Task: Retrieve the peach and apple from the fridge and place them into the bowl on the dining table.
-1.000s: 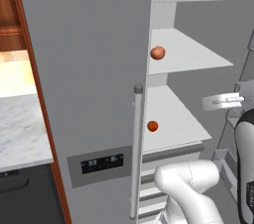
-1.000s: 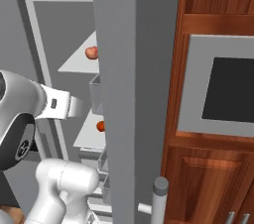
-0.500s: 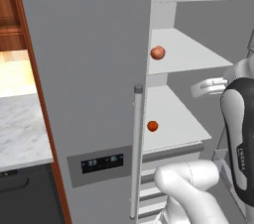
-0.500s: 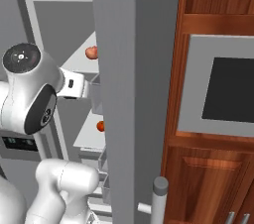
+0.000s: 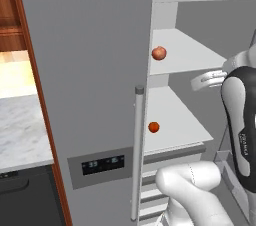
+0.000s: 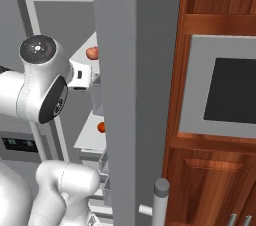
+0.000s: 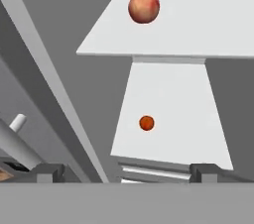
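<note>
The grey fridge point(image 5: 90, 70) has its right door point(image 6: 135, 95) swung open, showing white shelves. On the upper shelf lies the pale pink peach point(image 5: 159, 53) point(image 6: 92, 52) point(image 7: 144, 7). One shelf lower sits the small orange-red apple point(image 5: 154, 127) point(image 6: 101, 127) point(image 7: 146, 123). My gripper point(image 7: 128, 172) is open and empty, its fingertips point(image 7: 49, 171) far apart. It hangs in front of the shelves, well short of both fruits. In the left base view my hand point(image 5: 206, 80) is at the right edge of the shelves, between the two levels. The bowl and dining table are out of view.
The shut left door carries a long bar handle point(image 5: 137, 150) and a dark display panel point(image 5: 102, 164). A marble counter point(image 5: 20, 130) over a dark appliance stands to the left. Wooden cabinets with a built-in oven point(image 6: 225, 90) stand right of the open door. Drawers point(image 5: 150, 190) lie under the shelves.
My arm has swung up and my hand has moved left and slightly higher, towards the shelf fronts. Both fruits stay where they were.
</note>
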